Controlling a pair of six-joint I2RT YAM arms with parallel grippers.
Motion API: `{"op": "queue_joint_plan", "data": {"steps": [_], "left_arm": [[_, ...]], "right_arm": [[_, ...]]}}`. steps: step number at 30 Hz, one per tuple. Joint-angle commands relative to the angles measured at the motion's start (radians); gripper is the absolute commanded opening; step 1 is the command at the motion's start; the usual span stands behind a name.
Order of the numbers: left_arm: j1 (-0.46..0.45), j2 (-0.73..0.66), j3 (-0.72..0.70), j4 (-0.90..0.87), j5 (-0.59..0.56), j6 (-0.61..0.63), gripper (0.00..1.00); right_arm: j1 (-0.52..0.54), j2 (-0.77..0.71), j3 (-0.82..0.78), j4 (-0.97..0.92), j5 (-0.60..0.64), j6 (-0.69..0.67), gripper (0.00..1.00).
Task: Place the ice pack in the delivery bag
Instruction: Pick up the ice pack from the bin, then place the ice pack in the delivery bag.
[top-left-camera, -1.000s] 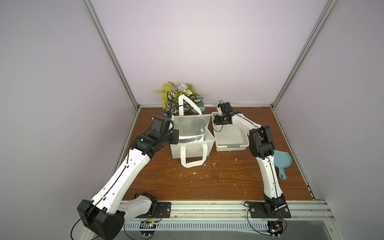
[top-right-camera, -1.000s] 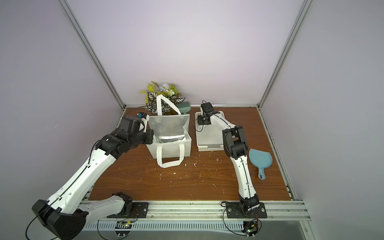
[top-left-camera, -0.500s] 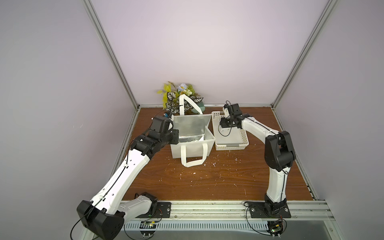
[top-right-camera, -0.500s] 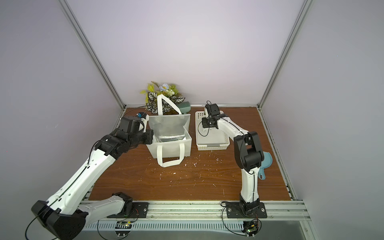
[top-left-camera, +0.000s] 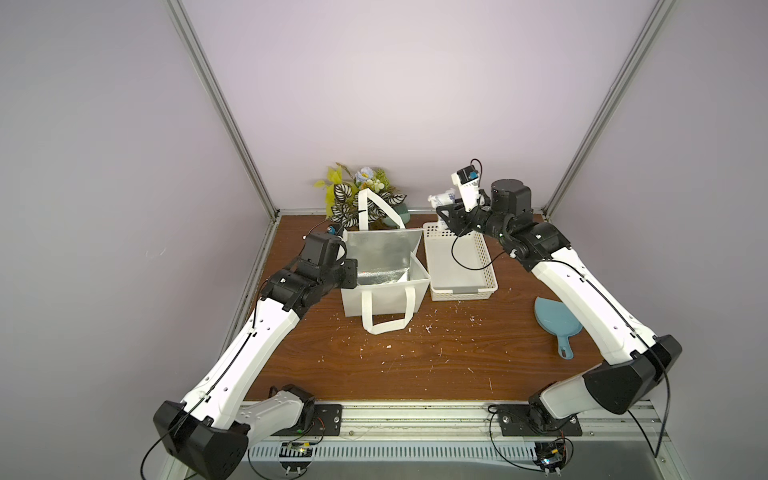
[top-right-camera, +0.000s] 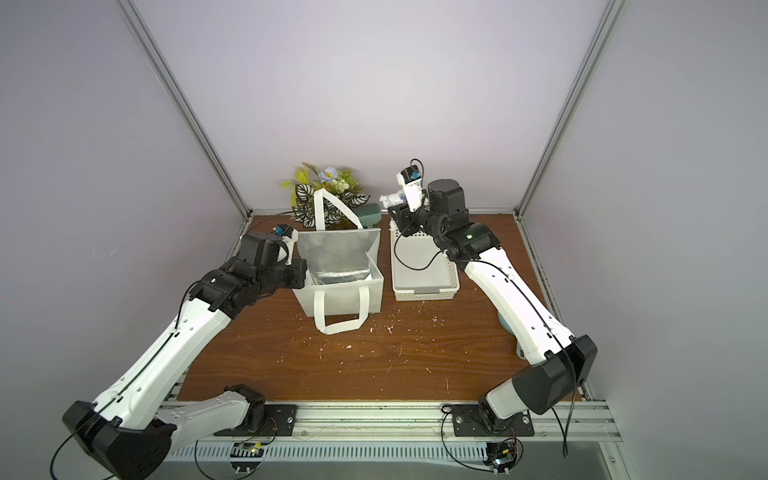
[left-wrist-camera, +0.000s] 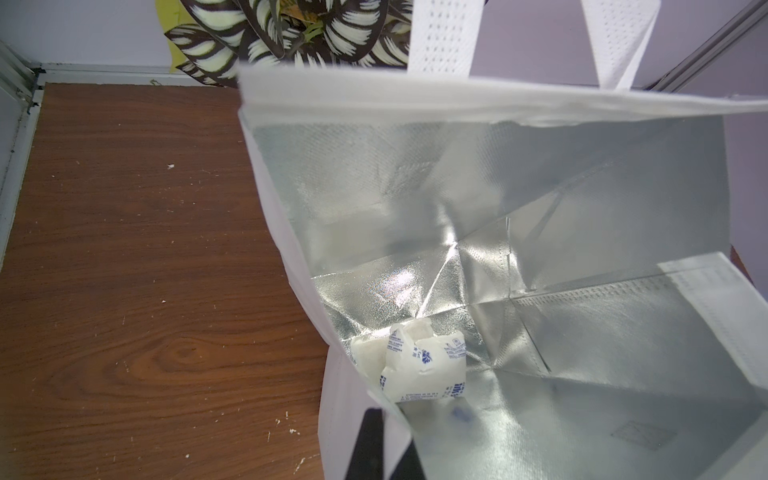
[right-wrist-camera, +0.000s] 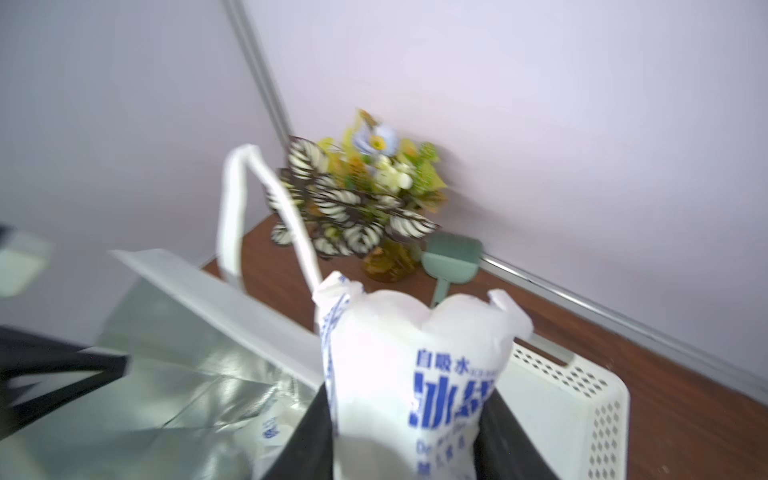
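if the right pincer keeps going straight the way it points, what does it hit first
Probably the green scoop by the plant, reached first by the ice pack the right pincer holds; depth unclear.

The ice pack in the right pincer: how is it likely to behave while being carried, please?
Probably soft: the ice pack bulges above the right pincer, and another pack lies crumpled in the bag. It juts out without drooping, so likely plump rather than limp. Its smooth skin may slip.

Both top views overlook my whole table (top-left-camera: 415, 365) from the front; wrist cameras sit close, sharing the bag (left-wrist-camera: 374, 187).
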Motion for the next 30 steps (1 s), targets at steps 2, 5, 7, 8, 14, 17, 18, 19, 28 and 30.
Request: {"op": "queue_joint_plan", "data": {"steps": [2, 5, 7, 8, 14, 17, 18, 19, 28, 30], "left_arm": [[0.01, -0.031, 0.012, 0.014, 0.005, -0.003, 0.0], [0.01, -0.042, 0.004, 0.014, 0.005, -0.004, 0.0], [0.009, -0.046, 0.001, 0.013, 0.005, -0.004, 0.01], [0.01, -0.048, 0.001, 0.014, 0.007, -0.004, 0.0], [0.009, -0.054, -0.008, 0.014, 0.011, -0.006, 0.01], [0.01, -0.054, -0.015, 0.014, 0.012, -0.009, 0.0], [0.009, -0.055, -0.015, 0.014, 0.013, -0.01, 0.01], [0.01, -0.058, -0.017, 0.015, 0.011, -0.011, 0.01], [0.01, -0.056, -0.02, 0.016, 0.005, -0.01, 0.01], [0.01, -0.054, -0.022, 0.015, 0.005, -0.01, 0.0]], "right_arm": [[0.118, 0.039, 0.06, -0.065, -0.114, -0.17, 0.2], [0.176, 0.117, 0.124, -0.14, -0.123, -0.214, 0.21], [0.204, 0.169, 0.15, -0.183, -0.132, -0.247, 0.21], [0.219, 0.194, 0.161, -0.202, -0.128, -0.264, 0.22], [0.271, 0.351, 0.214, -0.261, -0.106, -0.284, 0.22], [0.278, 0.421, 0.221, -0.273, -0.125, -0.275, 0.23], [0.278, 0.446, 0.228, -0.275, -0.121, -0.273, 0.23], [0.279, 0.469, 0.233, -0.275, -0.12, -0.268, 0.24], [0.278, 0.555, 0.314, -0.281, -0.133, -0.233, 0.71], [0.276, 0.531, 0.31, -0.275, -0.123, -0.233, 0.73]]}}
